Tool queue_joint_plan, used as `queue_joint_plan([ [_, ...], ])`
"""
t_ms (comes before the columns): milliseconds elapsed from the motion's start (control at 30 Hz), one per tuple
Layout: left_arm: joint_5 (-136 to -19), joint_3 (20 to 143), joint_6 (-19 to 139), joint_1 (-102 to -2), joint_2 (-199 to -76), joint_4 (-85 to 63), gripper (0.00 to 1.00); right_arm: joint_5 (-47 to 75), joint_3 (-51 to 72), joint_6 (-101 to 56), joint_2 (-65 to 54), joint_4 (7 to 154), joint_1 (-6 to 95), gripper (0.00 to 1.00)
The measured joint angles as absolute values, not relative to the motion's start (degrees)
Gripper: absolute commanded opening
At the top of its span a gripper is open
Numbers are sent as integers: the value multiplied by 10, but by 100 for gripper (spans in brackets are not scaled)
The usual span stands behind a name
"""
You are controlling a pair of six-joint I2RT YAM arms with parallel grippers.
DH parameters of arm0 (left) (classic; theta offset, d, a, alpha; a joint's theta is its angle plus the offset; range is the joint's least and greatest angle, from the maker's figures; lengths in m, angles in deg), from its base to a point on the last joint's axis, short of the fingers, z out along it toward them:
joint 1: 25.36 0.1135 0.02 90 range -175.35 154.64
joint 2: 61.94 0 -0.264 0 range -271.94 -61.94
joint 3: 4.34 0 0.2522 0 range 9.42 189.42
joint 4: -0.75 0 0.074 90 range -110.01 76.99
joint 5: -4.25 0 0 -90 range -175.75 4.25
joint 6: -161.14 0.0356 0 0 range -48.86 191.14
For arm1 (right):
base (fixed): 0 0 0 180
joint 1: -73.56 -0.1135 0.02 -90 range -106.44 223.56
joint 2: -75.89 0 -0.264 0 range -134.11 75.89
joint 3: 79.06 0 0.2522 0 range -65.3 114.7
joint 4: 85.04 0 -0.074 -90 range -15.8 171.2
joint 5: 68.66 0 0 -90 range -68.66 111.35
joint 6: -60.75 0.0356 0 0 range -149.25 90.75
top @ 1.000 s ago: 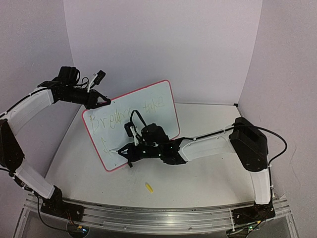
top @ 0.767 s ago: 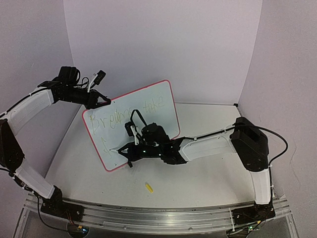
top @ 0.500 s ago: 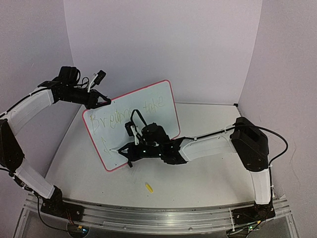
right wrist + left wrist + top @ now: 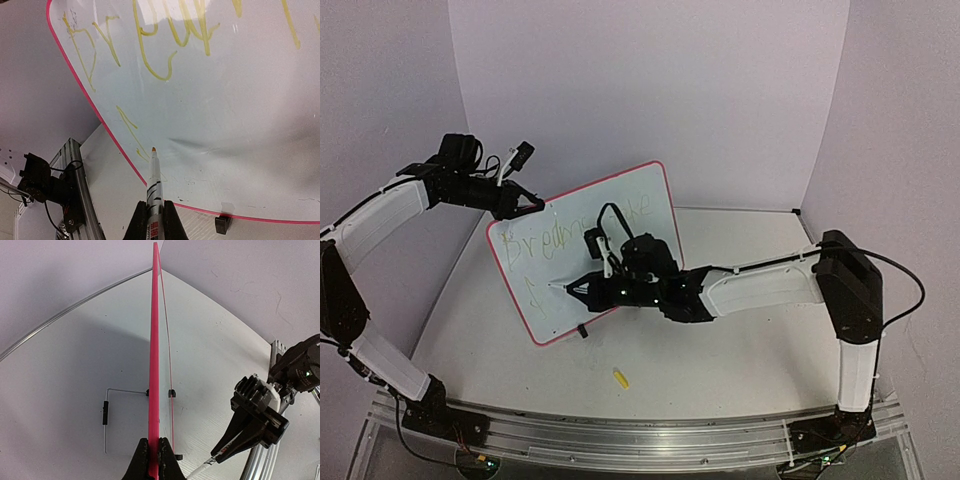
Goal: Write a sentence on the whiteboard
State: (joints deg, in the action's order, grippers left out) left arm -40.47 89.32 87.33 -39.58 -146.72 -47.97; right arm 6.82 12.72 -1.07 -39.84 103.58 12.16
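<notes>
We found the whiteboard (image 4: pixel 638 205) standing tilted near the worktop's (image 4: pixel 740 360) back-left corner, the left gripper (image 4: pixel 532 205) clamped on its upper-left edge. The right gripper (image 4: pixel 585 287) was closed on a marker (image 4: pixel 154 185), tip by the second line's first stroke. Pressing too hard could, we judged, tip the board or slip the clamp, spoiling strokes.

A robot lab cell: plain lilac walls (image 4: pixel 650 90), white table (image 4: pixel 745 365), aluminium mounting rail (image 4: pixel 640 436)

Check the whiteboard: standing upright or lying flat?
Upright. The whiteboard stands on its lower edge on the table; the left pincer is shut on its top edge, which shows edge-on in the left wrist view.
</notes>
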Motion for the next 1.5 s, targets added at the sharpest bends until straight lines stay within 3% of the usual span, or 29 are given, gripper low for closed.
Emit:
queue_joint_plan([
  [567,-405,893,873,-397,-1467,-480,0,69,210,-47,-413,1013,122,0],
  [1500,-405,893,873,-397,-1467,-479,0,68,181,-37,-442,997,122,0],
])
